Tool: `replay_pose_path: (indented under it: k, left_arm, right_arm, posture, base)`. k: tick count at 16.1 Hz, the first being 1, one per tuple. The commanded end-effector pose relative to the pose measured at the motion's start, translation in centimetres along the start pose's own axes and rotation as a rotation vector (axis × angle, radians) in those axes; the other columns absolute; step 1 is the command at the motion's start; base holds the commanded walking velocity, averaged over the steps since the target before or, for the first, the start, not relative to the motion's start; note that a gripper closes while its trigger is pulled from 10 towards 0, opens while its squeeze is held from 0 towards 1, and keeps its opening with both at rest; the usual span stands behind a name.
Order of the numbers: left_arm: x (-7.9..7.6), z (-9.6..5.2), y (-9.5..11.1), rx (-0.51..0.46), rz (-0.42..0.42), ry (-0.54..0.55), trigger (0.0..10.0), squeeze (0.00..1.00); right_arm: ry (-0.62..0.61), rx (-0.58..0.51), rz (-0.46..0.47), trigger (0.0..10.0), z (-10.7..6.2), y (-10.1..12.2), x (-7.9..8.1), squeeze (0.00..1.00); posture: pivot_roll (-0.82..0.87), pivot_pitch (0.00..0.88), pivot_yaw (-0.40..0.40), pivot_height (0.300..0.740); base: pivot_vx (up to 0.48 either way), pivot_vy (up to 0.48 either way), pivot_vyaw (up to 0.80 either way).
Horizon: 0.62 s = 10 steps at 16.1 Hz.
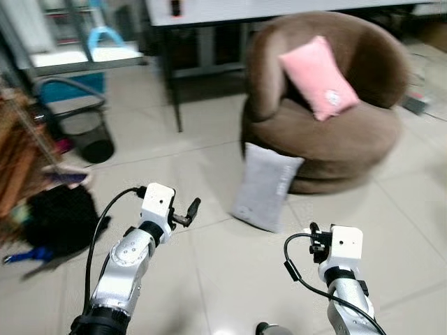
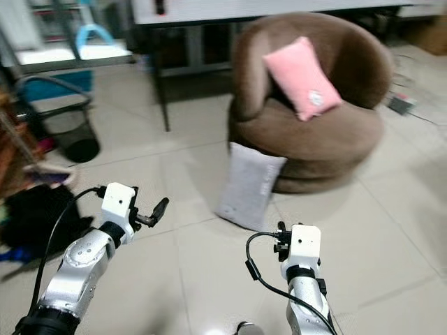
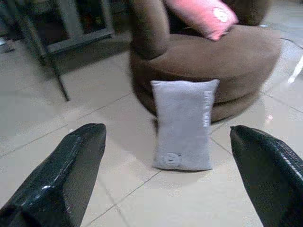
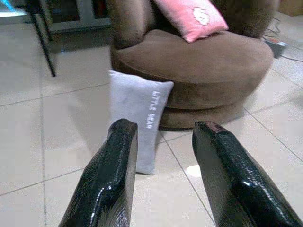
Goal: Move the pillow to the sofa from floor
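Note:
A grey pillow stands on edge on the tiled floor, leaning against the base of a round brown sofa. A pink pillow rests against the sofa's back. Both arms are raised in front of me, short of the grey pillow. My left gripper is to the pillow's left and open; in the left wrist view its fingers stand wide apart with the pillow framed between them. My right gripper is open with a narrower gap and nothing in it; the pillow lies ahead of it.
A black wire bin and a black bag sit on the floor at the left, beside wooden furniture. A dark table leg stands behind and left of the sofa. A power strip lies at the far right.

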<state>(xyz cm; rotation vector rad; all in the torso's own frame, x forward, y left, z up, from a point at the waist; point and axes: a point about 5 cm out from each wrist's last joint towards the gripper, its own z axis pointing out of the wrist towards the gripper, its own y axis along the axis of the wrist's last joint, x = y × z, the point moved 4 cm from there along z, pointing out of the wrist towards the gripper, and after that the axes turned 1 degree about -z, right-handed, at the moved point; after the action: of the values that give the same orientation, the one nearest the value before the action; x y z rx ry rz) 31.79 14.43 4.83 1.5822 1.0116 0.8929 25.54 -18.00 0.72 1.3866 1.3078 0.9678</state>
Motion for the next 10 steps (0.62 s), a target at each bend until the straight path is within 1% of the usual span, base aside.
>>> replay_pose_path:
  k: [1,2,3,8,9,10]
  left_arm:
    - [0.0,0.2,-0.2,0.033,0.042,-0.013,10.0,0.0]
    - [-0.2,0.2,-0.3,0.044,0.029,-0.034,10.0,0.0]
    - [-0.4,0.2,-0.2,0.03,0.025,-0.054,10.0,0.0]
    - [-1.5,0.3,-0.1,0.023,0.035,-0.138,10.0,0.0]
    - [-1.5,0.2,-0.2,0.033,0.043,-0.134,10.0,0.0]
    - [-1.3,0.1,-0.6,0.055,0.057,-0.12,10.0,0.0]
  right_arm:
    - [0.009,-0.003,0.004,10.0,-0.3,-0.2,0.1,0.0]
    - [0.014,-0.003,0.004,10.0,-0.4,-0.4,0.2,0.0]
    - [0.015,-0.002,0.001,10.0,-0.4,-0.5,0.2,0.0]
    - [0.023,0.002,-0.002,10.0,-0.6,-0.8,0.3,0.0]
    - [0.026,0.001,-0.006,10.0,-0.6,-0.8,0.3,0.0]
    - [0.03,0.006,-0.024,10.0,-0.7,-1.0,0.4,0.0]
  posture:
    - [0.03,0.03,0.044,0.74]
    - [0.02,0.028,0.046,0.74]
    - [0.02,0.026,0.047,0.74]
    - [0.02,0.019,0.053,0.74]
    - [0.02,0.02,0.053,0.74]
    - [0.02,0.02,0.053,0.74]
  base:
    - [0.0,0.48,-0.76]
    - [0.0,0.48,-0.76]
    - [0.0,0.48,-0.76]
    - [0.0,0.48,-0.76]
    - [0.0,0.48,-0.75]
    - [0.0,0.0,-0.71]
